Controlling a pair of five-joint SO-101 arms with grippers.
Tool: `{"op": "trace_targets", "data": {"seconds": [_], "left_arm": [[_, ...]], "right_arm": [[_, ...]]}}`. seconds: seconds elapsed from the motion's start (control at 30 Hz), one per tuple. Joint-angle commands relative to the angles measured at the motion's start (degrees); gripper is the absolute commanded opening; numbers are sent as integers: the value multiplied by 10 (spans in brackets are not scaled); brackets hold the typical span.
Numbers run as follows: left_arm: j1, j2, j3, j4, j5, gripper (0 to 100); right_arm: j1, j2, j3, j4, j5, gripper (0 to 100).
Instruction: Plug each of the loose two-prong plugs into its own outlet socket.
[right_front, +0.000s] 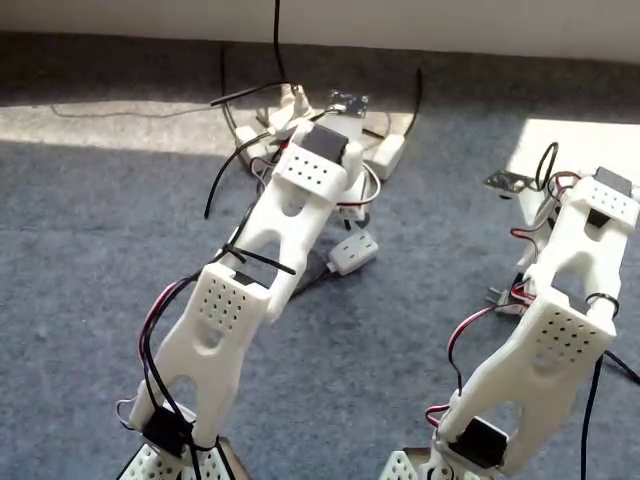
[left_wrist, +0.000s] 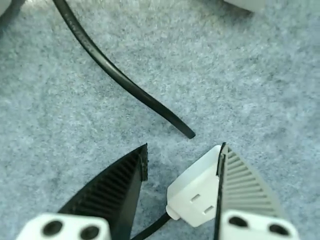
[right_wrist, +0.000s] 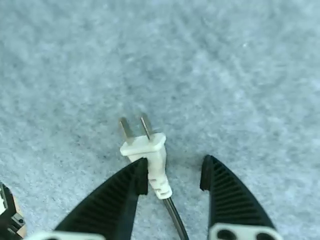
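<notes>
My left gripper is open low over the grey carpet. A white outlet socket with two slots lies between its fingers, resting against the pale finger and apart from the black one. The black cord ends just beyond the fingertips. My right gripper is open too. A white two-prong plug lies between its fingers, touching one black finger, with its prongs pointing away. In the high view a white socket block lies beside the left arm. The right arm bends down at the right.
More white socket pieces lie at the back, among black cables. A small circuit board is mounted on the right arm. Open grey carpet spreads to the left.
</notes>
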Motion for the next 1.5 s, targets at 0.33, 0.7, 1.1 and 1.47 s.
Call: {"op": "trace_targets", "data": {"seconds": [0.33, 0.7, 1.1, 1.47], "left_arm": [[-7, -9, -19, -5, 5, 232], [-7, -8, -19, -5, 5, 232], [-8, -8, -19, -6, 6, 232], [-51, -10, -55, -1, 8, 232]], "right_arm": [[-21, -80, 197, 7, 37, 176], [-5, -77, 204, -110, -4, 26], [-16, -248, 198, -22, -4, 9], [-127, -469, 267, 22, -98, 9]]}}
